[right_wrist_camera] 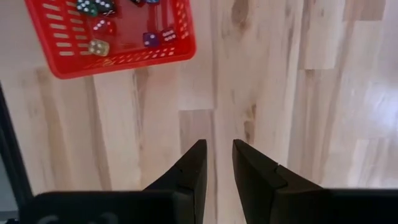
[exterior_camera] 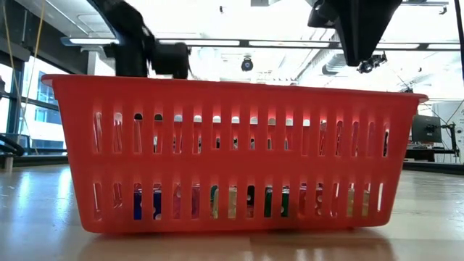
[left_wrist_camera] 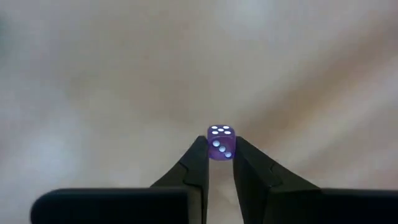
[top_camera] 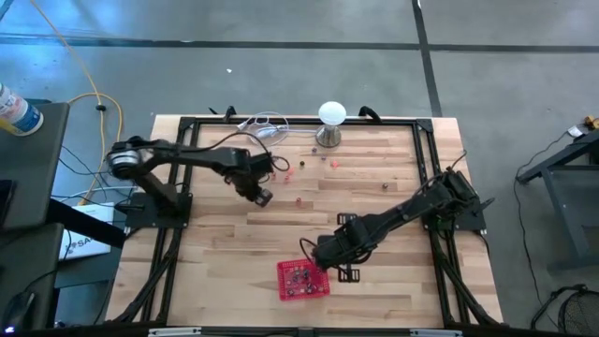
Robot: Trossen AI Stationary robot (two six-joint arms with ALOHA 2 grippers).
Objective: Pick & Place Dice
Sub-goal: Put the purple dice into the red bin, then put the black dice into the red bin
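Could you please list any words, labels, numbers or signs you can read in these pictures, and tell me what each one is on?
"SA": partial letters on a white sheet by the table's left edge; the rest is cut off.
Label on the bottle at top left: too small to read.
No other lettering. The purple die between the left gripper's fingertips shows only white pips, five on top, three on the side; the dice in the red basket likewise show only pips.

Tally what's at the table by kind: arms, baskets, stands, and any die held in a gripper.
Arms: 2, ending in the left gripper and the right gripper
Red basket: 1
White-topped stand: 1
Purple die held in the left gripper: 1
Total: 5
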